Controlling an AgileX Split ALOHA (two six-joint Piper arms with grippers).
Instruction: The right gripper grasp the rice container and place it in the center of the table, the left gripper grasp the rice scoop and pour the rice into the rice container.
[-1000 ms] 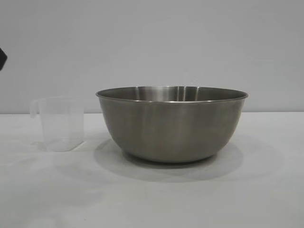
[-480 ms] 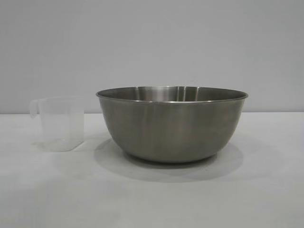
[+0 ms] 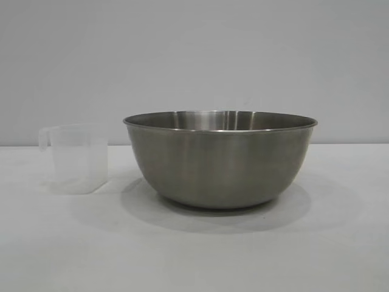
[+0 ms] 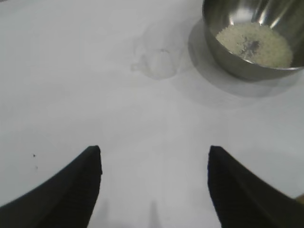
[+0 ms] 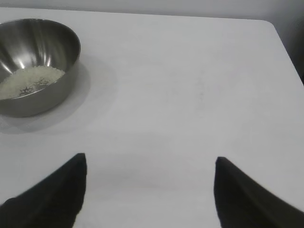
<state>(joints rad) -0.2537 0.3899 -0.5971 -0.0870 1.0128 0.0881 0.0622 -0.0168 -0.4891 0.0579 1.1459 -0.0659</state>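
The steel rice container [image 3: 220,158] stands on the white table [image 3: 194,255] near its middle. Off-white rice [image 4: 254,43] lies heaped in its bottom, and the right wrist view shows the same rice [image 5: 28,80] in the container [image 5: 35,66]. The clear plastic rice scoop [image 3: 76,158] stands upright just left of the container, apart from it; in the left wrist view the scoop [image 4: 159,57] looks empty. My left gripper [image 4: 154,152] hangs open over bare table, well back from the scoop. My right gripper [image 5: 149,159] is open too, away from the container. Neither arm shows in the exterior view.
A plain grey wall stands behind the table. The table's far corner [image 5: 268,23] appears in the right wrist view, with a dark gap beyond it.
A dark bit of the left arm at the exterior view's left edge a second ago has gone out of view. Container and scoop have not moved.
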